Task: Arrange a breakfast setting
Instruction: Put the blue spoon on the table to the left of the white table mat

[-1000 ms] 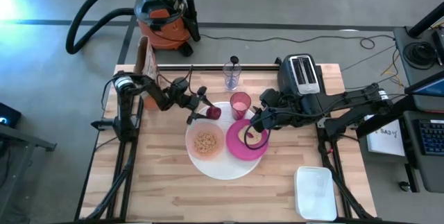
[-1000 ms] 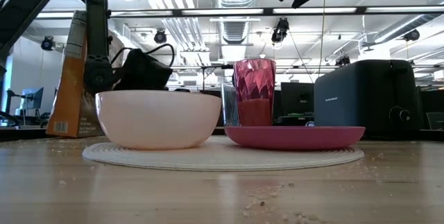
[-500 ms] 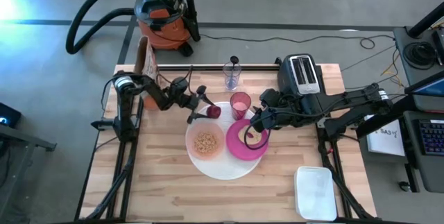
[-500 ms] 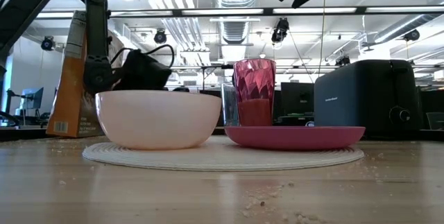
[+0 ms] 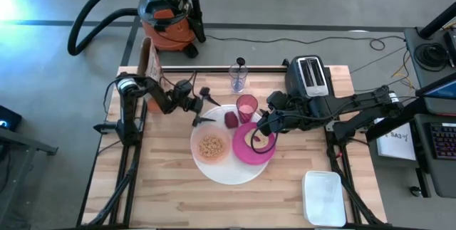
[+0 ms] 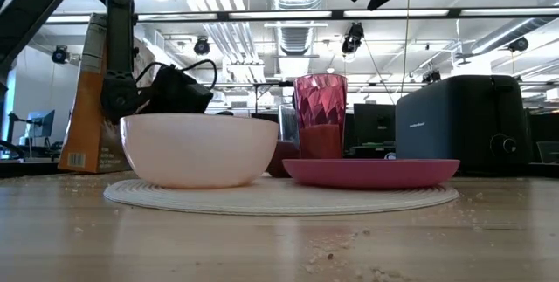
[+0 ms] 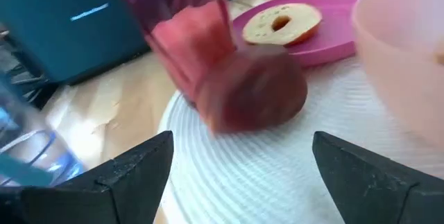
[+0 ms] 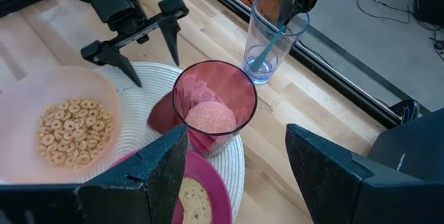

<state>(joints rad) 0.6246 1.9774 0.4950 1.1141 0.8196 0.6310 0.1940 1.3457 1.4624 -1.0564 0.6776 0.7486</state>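
Dropped dark red fruit (image 5: 232, 119) from left claw (image 5: 201, 107); now lies just ahead of released fingers on white plate (image 5: 222, 174), against pink cup (image 5: 246, 106). Bowl (image 5: 211, 146) beside claw. My right claw (image 5: 261, 139) spread above magenta plate (image 5: 243, 154), waiting.

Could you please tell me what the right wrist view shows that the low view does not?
Of the two, only the right wrist view shows the cereal inside the pale pink bowl, the teal-handled spoon standing in the clear glass, and the open left gripper. The low view shows the cereal box and toaster. Both show the translucent pink cup.
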